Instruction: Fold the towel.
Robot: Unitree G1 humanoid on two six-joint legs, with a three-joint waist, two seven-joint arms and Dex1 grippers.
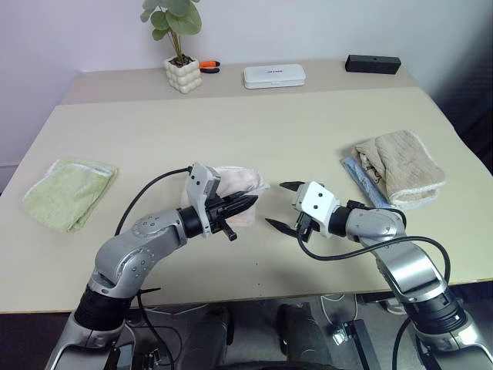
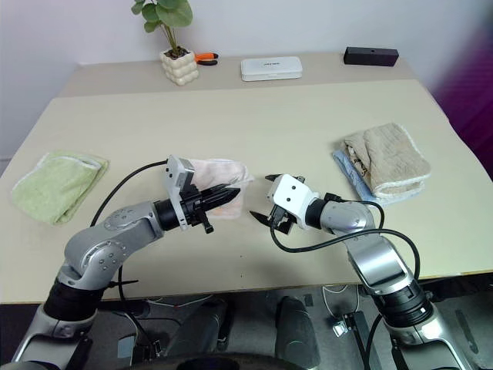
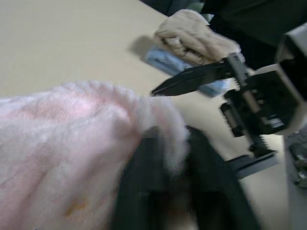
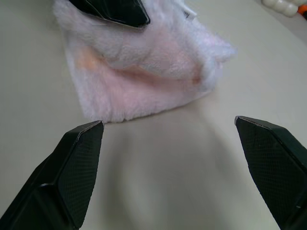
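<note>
I see left gripper (image 1: pixel 248 202) over pink towel (image 1: pixel 240 182), grip unclear; right gripper (image 1: pixel 282 205) wide, empty. Green towel (image 1: pixel 68 190) far left, beige towel (image 1: pixel 400 166) right.

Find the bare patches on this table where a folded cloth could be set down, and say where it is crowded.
Free: the wide stretch between the plant pot and the pink towel, and the table between the green towel and the pink one. Crowded: around both grippers and by the beige towel.
</note>
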